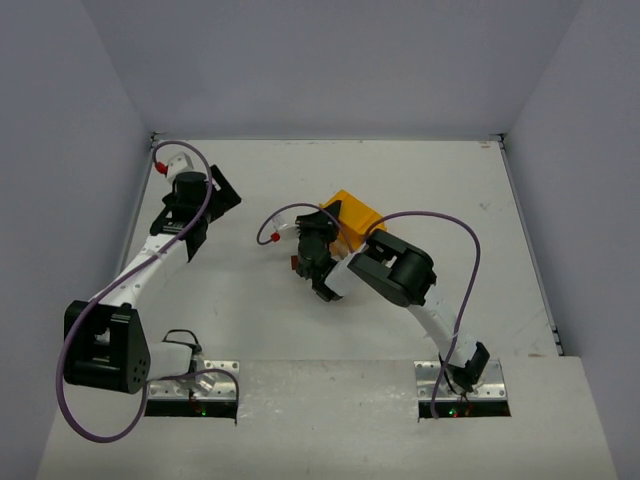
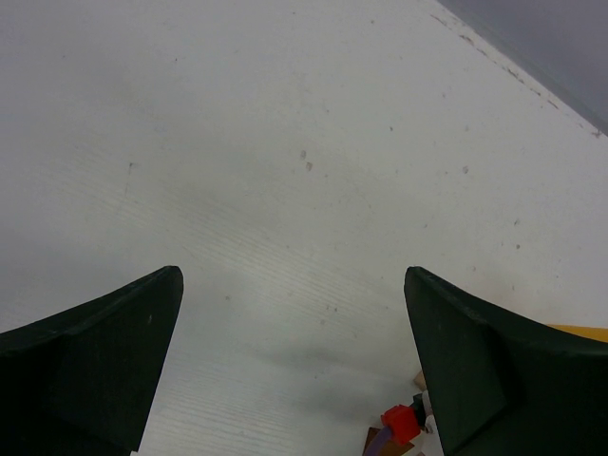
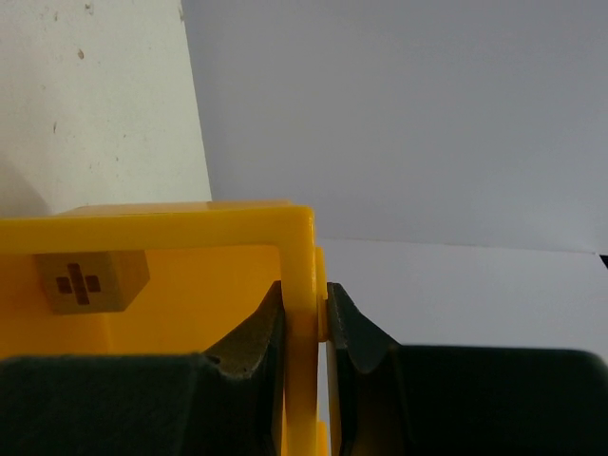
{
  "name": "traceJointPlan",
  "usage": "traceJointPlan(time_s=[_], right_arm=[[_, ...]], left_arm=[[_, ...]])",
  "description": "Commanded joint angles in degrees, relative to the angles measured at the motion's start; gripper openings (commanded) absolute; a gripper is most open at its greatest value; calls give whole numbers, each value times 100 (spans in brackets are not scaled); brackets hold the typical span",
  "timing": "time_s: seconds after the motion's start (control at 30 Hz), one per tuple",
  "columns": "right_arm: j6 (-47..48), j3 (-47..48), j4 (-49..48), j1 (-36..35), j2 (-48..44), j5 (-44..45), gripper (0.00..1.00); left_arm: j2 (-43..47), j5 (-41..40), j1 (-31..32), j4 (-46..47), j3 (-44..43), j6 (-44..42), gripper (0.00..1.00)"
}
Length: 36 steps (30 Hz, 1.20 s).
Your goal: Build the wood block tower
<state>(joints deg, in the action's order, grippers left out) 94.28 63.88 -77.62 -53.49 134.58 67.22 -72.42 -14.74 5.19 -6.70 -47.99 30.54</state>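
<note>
My right gripper (image 3: 304, 296) is shut on the side wall of the yellow bin (image 3: 237, 223), one finger inside and one outside. A pale tan wooden block (image 3: 91, 281) with a dark plus mark lies inside the bin against its back wall. From above, the bin (image 1: 355, 212) sits mid-table with the right gripper (image 1: 332, 224) at its near left side. A dark reddish-brown block (image 1: 297, 264) peeks out beside the right wrist, and the left wrist view shows this block (image 2: 380, 445) at its bottom edge. My left gripper (image 1: 224, 193) stands open over bare table at the back left.
A red cap (image 2: 400, 423) on the right arm's purple cable (image 1: 440, 215) shows close to the brown block. Grey walls enclose the table (image 1: 430, 170) on three sides. The bin's edge (image 2: 581, 332) shows past the left gripper's right finger (image 2: 475, 380).
</note>
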Motion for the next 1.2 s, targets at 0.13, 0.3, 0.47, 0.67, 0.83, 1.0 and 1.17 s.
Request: traceJointPlan(time_s=[0.13, 0.3, 0.47, 0.67, 0.83, 1.0, 1.17], right_arm=[[979, 639, -1757, -66, -49, 167, 0], [1424, 925, -1773, -242, 593, 121, 2], [1718, 976, -1763, -234, 613, -168, 1], [1842, 1021, -1766, -232, 596, -345, 1], [1643, 743, -1766, -208, 480, -267, 2], [1394, 717, -1757, 16, 81, -82, 2], [1134, 848, -1748, 390, -369, 155, 3]], left_arm=[[50, 0, -1, 64, -53, 67, 100], [51, -23, 1, 83, -60, 36, 100], [44, -73, -1, 73, -68, 14, 100], [53, -114, -1, 56, -70, -4, 100], [53, -102, 6, 37, -64, -4, 100], [48, -58, 3, 55, -53, -4, 100], [48, 57, 4, 81, -53, -8, 100]])
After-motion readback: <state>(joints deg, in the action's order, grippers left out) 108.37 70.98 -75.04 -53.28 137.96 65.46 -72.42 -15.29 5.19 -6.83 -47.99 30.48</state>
